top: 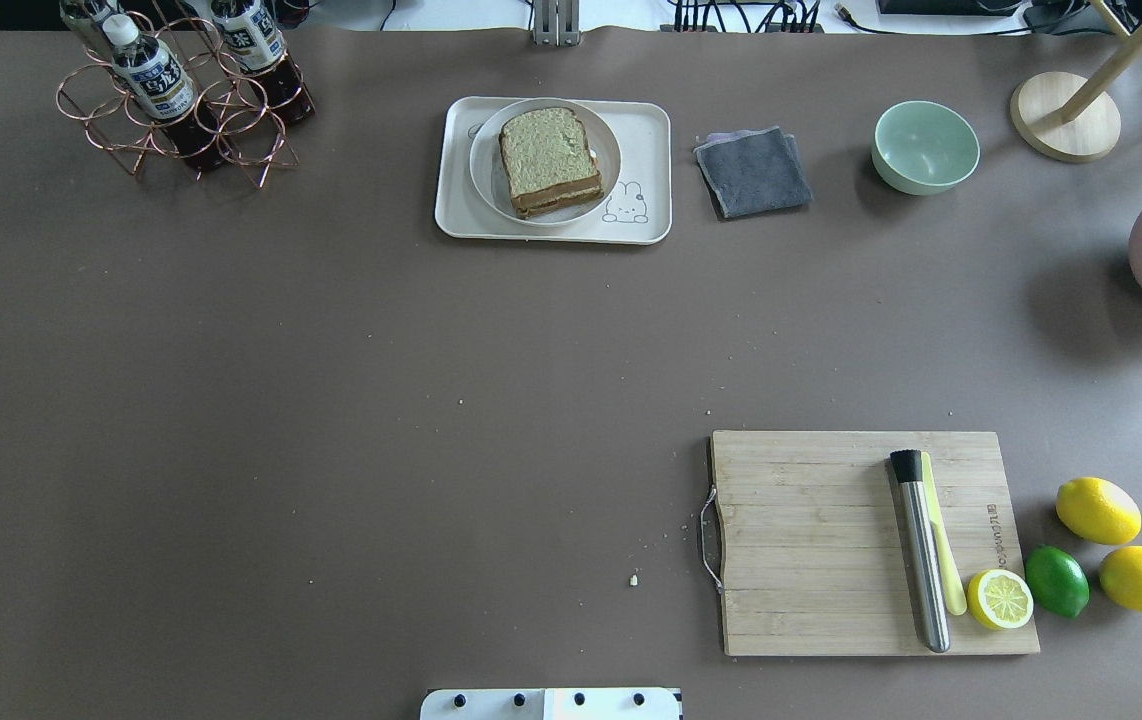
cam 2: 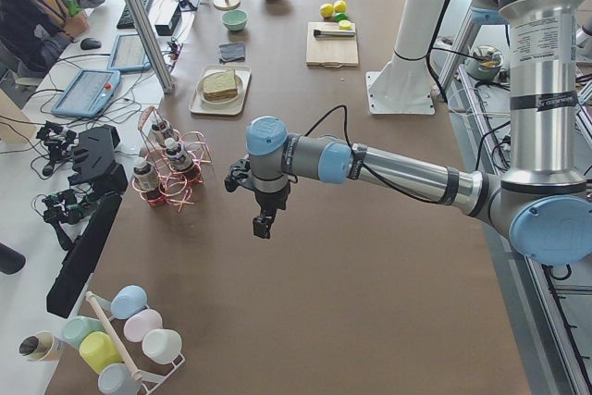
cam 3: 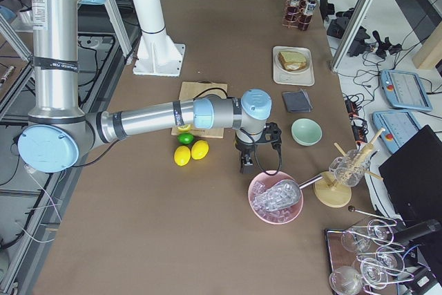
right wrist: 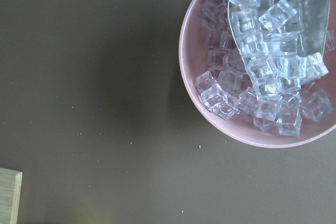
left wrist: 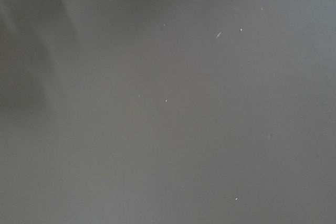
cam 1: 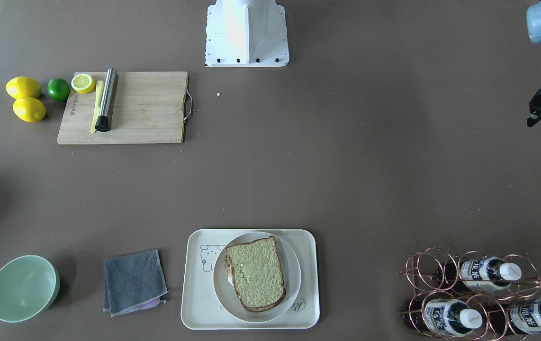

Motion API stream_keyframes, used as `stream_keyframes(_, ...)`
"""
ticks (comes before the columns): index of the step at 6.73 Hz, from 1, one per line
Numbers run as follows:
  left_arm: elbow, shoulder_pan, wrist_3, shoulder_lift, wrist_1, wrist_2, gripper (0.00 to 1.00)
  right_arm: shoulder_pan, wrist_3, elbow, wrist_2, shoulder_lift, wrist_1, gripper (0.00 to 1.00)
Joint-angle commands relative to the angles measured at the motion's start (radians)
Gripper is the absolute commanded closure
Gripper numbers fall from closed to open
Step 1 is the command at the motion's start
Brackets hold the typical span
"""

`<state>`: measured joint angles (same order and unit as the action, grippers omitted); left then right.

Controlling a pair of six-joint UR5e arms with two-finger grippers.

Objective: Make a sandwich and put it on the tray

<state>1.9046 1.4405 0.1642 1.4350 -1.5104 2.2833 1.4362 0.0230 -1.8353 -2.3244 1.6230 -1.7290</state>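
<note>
The sandwich (cam 1: 256, 273), two brown-crusted bread slices with a little egg white at one edge, lies on a round white plate (cam 1: 293, 265). The plate stands on the cream tray (cam 1: 194, 303) at the table's far side, which also shows in the overhead view (top: 646, 130). My left gripper (cam 2: 263, 227) hangs above bare table near the bottle rack, far from the tray. My right gripper (cam 3: 245, 166) hangs beside a pink ice bowl, also far from the tray. I cannot tell whether either gripper is open or shut. Neither wrist view shows fingers.
A wooden cutting board (top: 811, 540) with a steel rod (top: 921, 550) and a half lemon (top: 999, 598) lies near my right. Lemons and a lime sit beside it. A grey cloth (top: 753, 172), green bowl (top: 925, 147), bottle rack (top: 181, 90) and pink ice bowl (right wrist: 210, 124) stand around.
</note>
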Motion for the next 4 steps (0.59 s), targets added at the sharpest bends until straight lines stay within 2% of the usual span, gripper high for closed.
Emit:
stream_keyframes(1,-0.007,0.072,0.012,-0.065,0.001,0.056,0.03,0.001,0.0,-0.001,0.013,0.009,0.002,0.0)
stream_keyframes(4,0.013,0.086,0.014,-0.096,0.001,0.058,0.03,0.001,0.006,-0.002,0.013,0.008,0.005,0.0)
